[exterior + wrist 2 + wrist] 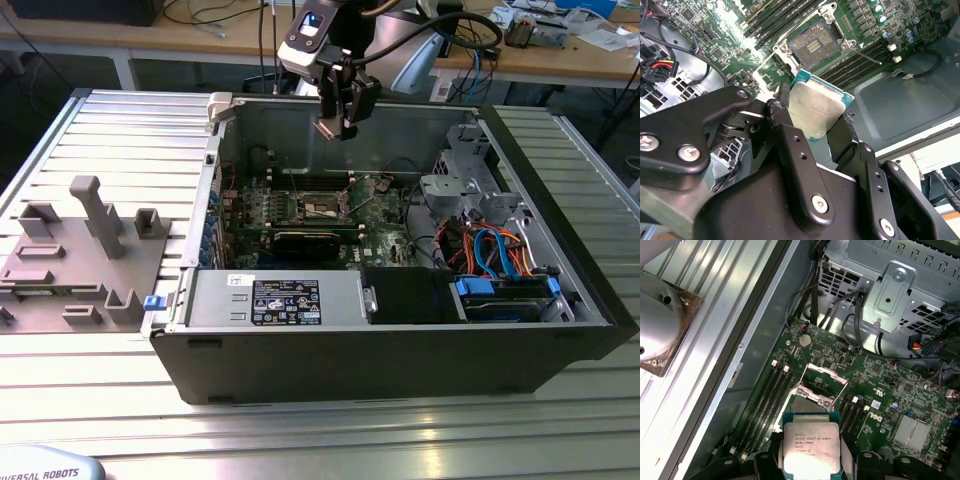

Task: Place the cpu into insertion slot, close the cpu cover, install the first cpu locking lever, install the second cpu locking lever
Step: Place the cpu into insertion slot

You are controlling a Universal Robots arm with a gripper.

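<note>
Exterior view: my gripper (334, 127) hangs above the far side of the open computer case (400, 350), which lies on the slatted metal counter (120, 130). The insertion slot (322, 207) sits on the green motherboard (385, 225) inside the case, lower and nearer than the gripper and well apart from it. A grey fixture tray (80, 250) rests on the counter outside the case, at the exterior view's left. A metal drive cage (462, 170) and blue cables (490, 248) occupy the case at the exterior view's right.

Both wrist views supply what the exterior view does not. The cpu (820, 100), silver top outward with a green edge showing, is clamped by two opposite edges between my black fingers (785, 120). My gripper (814, 107) is closed onto the chip, its jaws standing one chip-width apart.

In the first wrist view, the cpu (811, 447) hides part of the insertion slot (802, 407). The cpu cover (822, 385) stands raised open along one edge of the slot, and memory slots (765, 400) run alongside.

The second wrist view shows the insertion slot (814, 46) whole, its dark centre uncovered. A thin locking lever (866, 54) is swung out across the memory slots (855, 65) beside it.

Finding: the chip is held in the air above the board, apart from the slot, and is not seated. The raised cover and the swung-out lever stand beside the slot, not over it.
</note>
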